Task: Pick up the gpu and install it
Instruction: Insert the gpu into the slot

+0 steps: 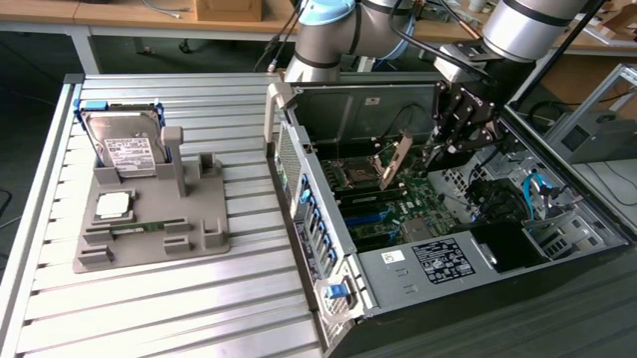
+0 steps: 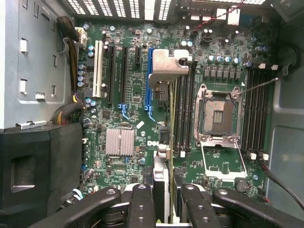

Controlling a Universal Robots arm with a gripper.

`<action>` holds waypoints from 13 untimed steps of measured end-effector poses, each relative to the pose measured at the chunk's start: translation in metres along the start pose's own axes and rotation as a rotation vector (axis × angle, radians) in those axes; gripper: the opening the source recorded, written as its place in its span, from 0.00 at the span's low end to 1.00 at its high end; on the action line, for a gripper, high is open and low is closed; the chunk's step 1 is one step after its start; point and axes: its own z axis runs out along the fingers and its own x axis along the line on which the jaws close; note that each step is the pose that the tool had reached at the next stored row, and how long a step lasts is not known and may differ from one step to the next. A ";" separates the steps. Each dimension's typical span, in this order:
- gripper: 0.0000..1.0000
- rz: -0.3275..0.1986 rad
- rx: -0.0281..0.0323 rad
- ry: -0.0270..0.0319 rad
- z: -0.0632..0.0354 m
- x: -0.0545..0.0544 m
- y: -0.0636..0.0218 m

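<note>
The gpu (image 1: 396, 159), a thin card with a metal bracket, hangs tilted inside the open computer case (image 1: 321, 224), above the green motherboard (image 1: 398, 212). My gripper (image 1: 439, 151) is shut on one end of it. In the wrist view the gpu (image 2: 168, 142) appears edge-on, running from between my fingers (image 2: 142, 202) out to its silver bracket (image 2: 167, 64). It hovers over the motherboard (image 2: 133, 156), just beside the long blue slot (image 2: 151, 78) and the memory slots (image 2: 183, 114).
A grey fixture (image 1: 199, 231) on the slatted table holds a silver hard drive (image 1: 127, 149), a processor (image 1: 113, 203) and a memory stick (image 1: 149, 226). Inside the case are the processor socket (image 2: 216, 114), a finned heatsink (image 2: 119, 141), the power supply (image 1: 448, 257) and loose cables (image 1: 538, 194).
</note>
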 end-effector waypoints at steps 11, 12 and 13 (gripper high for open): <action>0.27 0.001 -0.0001 0.0001 0.0026 0.000 0.0061; 0.27 0.005 0.0000 -0.0001 0.0031 0.000 0.0061; 0.27 0.016 0.0002 -0.0002 0.0034 0.000 0.0061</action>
